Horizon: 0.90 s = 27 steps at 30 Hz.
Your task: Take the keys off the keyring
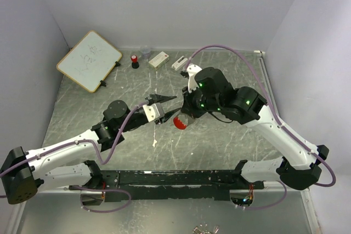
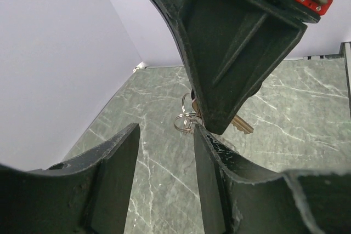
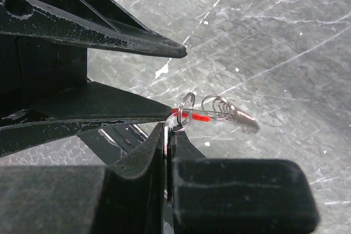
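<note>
The right gripper (image 3: 168, 138) has its fingers pressed together on a thin silvery loop of the keyring (image 3: 186, 109), holding it up off the bench (image 3: 285, 36), roughly midway between the two arms. The left gripper (image 3: 176, 83) is half open. Its lower finger (image 3: 109, 110) has its tip at, perhaps touching, that same loop, and its upper finger is well above. Beyond the pinch, a sliver of the red clip (image 3: 200, 117) runs to a second cluster of rings (image 3: 216, 108). A brass key (image 3: 244, 119) hangs outward from these, blurred in the right wrist view.

The step in hand looks like getting a second grip so the key can be worked off. To do it well, the left gripper should shift outward until the key itself, not the loop in the right pinch, lies between its fingers, and then close firmly. From there, the key should be turned along the ring's coil. A straight tug would likely only drag the loop out of the right pinch, which must be tight and steady throughout.
</note>
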Each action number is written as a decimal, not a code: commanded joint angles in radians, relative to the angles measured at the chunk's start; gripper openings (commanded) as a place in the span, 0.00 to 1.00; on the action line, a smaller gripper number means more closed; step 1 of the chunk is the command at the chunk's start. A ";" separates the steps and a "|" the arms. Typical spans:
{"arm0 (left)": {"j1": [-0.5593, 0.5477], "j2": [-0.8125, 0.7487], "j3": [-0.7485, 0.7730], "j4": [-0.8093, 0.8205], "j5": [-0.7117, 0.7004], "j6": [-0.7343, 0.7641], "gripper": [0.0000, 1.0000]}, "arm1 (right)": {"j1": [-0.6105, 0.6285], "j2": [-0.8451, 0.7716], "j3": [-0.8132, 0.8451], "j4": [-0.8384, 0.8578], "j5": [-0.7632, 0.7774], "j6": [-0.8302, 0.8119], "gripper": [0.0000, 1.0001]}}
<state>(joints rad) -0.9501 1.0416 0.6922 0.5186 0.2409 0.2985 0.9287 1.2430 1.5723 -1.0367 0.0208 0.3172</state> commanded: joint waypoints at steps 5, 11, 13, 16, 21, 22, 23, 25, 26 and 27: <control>0.005 0.025 0.014 0.070 0.052 -0.002 0.53 | 0.009 -0.019 -0.020 0.042 -0.018 -0.011 0.00; 0.005 0.043 0.022 0.087 0.082 -0.005 0.52 | 0.011 -0.023 -0.030 0.053 -0.026 -0.013 0.00; 0.004 0.057 0.024 0.098 0.100 -0.008 0.51 | 0.013 -0.026 -0.038 0.061 -0.031 -0.016 0.00; 0.005 0.080 0.042 0.093 0.142 -0.011 0.43 | 0.014 -0.028 -0.051 0.063 -0.031 -0.017 0.00; 0.005 0.077 0.069 0.058 0.175 0.005 0.23 | 0.014 -0.027 -0.048 0.054 -0.031 -0.014 0.00; 0.005 0.073 0.069 0.055 0.179 0.008 0.18 | 0.015 -0.027 -0.046 0.052 -0.031 -0.013 0.00; 0.005 0.066 0.067 0.054 0.179 0.011 0.13 | 0.015 -0.029 -0.045 0.051 -0.029 -0.010 0.00; 0.004 0.047 0.062 0.044 0.174 0.019 0.07 | 0.017 -0.035 -0.044 0.048 -0.021 -0.004 0.00; 0.004 0.039 0.057 0.040 0.173 0.022 0.07 | 0.017 -0.040 -0.047 0.047 -0.017 -0.001 0.00; 0.005 0.030 0.053 0.037 0.173 0.026 0.07 | 0.016 -0.047 -0.047 0.043 -0.011 0.002 0.00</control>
<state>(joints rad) -0.9463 1.1179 0.7097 0.5243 0.3782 0.3027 0.9321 1.2236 1.5192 -1.0130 0.0219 0.3080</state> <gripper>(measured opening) 0.083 0.026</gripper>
